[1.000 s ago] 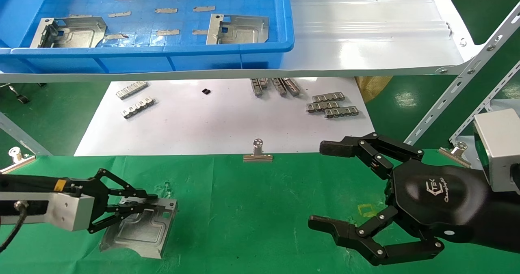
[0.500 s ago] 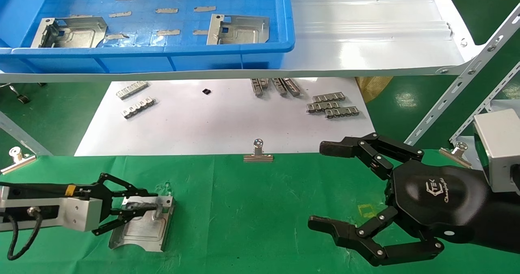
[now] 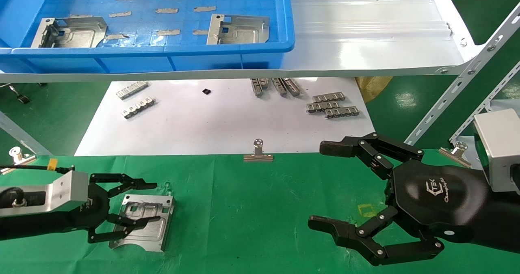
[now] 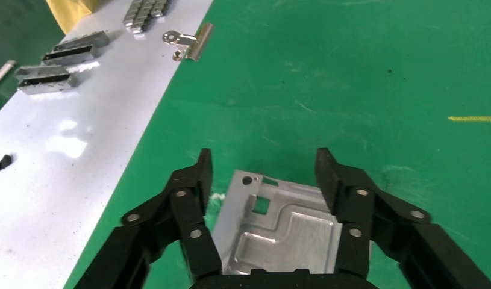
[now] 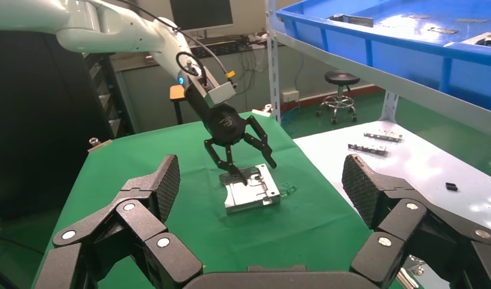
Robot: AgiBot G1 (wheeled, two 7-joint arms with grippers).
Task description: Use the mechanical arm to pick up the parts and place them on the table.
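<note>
One silver part [image 3: 142,225] lies flat on the green table [image 3: 252,209] at the near left. My left gripper [image 3: 153,202] hovers open over it, fingers spread to either side and gripping nothing. The left wrist view shows the part [image 4: 291,235] below the open gripper [image 4: 264,161]. Two more parts [image 3: 71,32] [image 3: 237,29] rest in the blue bin [image 3: 162,50] on the shelf. My right gripper [image 3: 321,184] hangs open and empty over the cloth at the right. From its wrist view, this gripper [image 5: 262,176] faces the part [image 5: 252,194] and the left gripper [image 5: 240,158] across the table.
A white paper sheet [image 3: 219,124] behind the cloth carries grey toothed strips [image 3: 333,105] [image 3: 136,101]. Binder clips [image 3: 257,151] [image 3: 455,150] [image 3: 18,157] pin the cloth's far edge. The glossy white shelf [image 3: 365,34] overhangs the paper, with slanted metal braces [image 3: 459,87] at the right.
The left gripper set the tilted part down flat on the cloth, then opened and let it go, drawing back slightly. The right arm has not moved.
</note>
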